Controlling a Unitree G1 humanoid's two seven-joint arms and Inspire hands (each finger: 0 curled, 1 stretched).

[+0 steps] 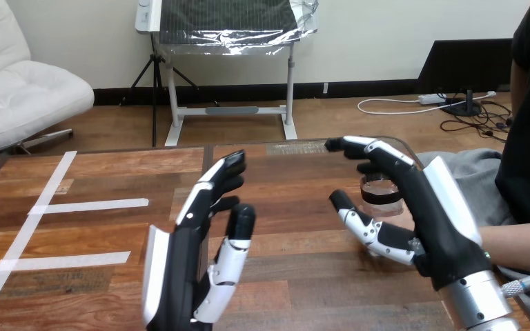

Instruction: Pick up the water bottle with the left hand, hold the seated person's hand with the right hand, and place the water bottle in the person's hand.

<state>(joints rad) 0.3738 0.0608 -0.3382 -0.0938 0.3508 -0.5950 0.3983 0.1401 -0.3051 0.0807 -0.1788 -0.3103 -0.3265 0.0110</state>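
The water bottle [381, 194], clear with a dark band, stands on the wooden table [110, 179] at the right, partly hidden behind my right hand [435, 214]. That hand is raised in front of it with its fingers stretched out and its thumb spread, open and holding nothing. My left hand [186, 255] hovers at the lower middle, fingers straight and pointing away, also open, a good way left of the bottle. The person's forearm [521, 240] reaches in from the right edge just behind my right wrist; the person's hand is hidden.
White tape strips [90, 205] mark the left part of the table. The far table edge [138, 149] runs just beyond the hands. The person's lap under grey cloth [476, 169] lies past the table's right corner.
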